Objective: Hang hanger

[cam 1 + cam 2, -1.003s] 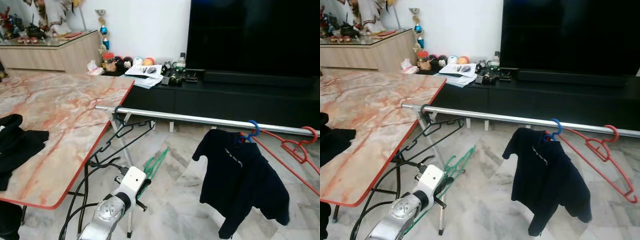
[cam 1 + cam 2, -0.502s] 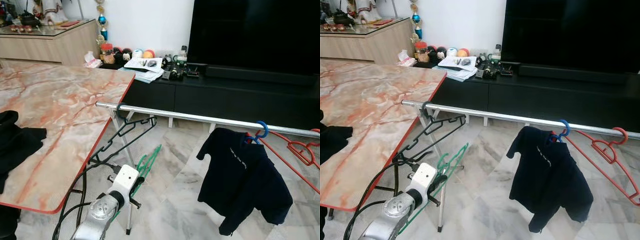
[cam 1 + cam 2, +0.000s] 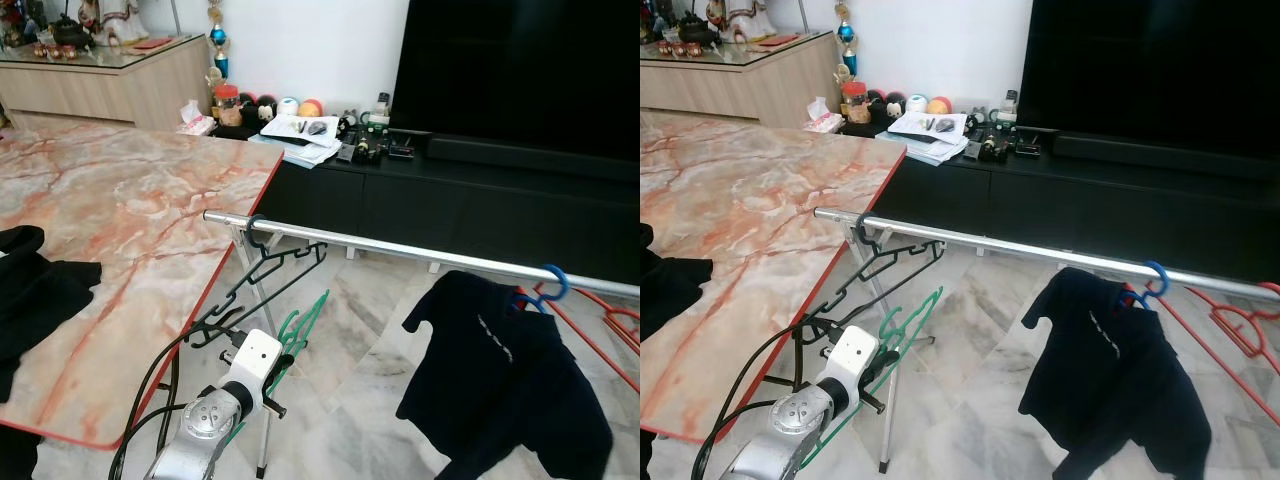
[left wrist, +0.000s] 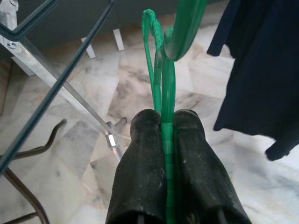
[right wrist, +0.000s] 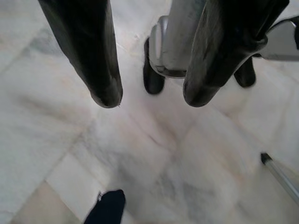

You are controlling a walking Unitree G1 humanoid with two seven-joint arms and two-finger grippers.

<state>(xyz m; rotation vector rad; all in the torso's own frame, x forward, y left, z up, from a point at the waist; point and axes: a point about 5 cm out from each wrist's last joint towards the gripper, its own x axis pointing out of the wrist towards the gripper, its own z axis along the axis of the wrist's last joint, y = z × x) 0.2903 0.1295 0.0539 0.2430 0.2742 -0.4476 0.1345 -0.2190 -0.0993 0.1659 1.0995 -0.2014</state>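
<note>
1. Since the earlier frame the whole picture has slid right, so the camera turned; the left claw (image 3: 272, 378) still grips the green hanger (image 3: 300, 330) low by the bench (image 3: 120, 230).
2. Left eye view: the silver rail (image 3: 400, 247) runs across, up and ahead of the claw. The hanger's long side points up toward the rail. A black hanger (image 3: 270, 275) hangs at the near end, and a dark shirt (image 3: 500, 390) on a blue hanger (image 3: 548, 285) further right. The left arm is nearer.
3. Right eye view: a red hanger (image 3: 1240, 335) hangs at the far right.
4. Left wrist view: the fingers (image 4: 140, 177) pinch the green wire tight, a close look the head views do not give.
5. Right wrist view: the right claw (image 5: 152, 95) is wide, holding nothing, over the marble floor (image 5: 140, 154).
</note>
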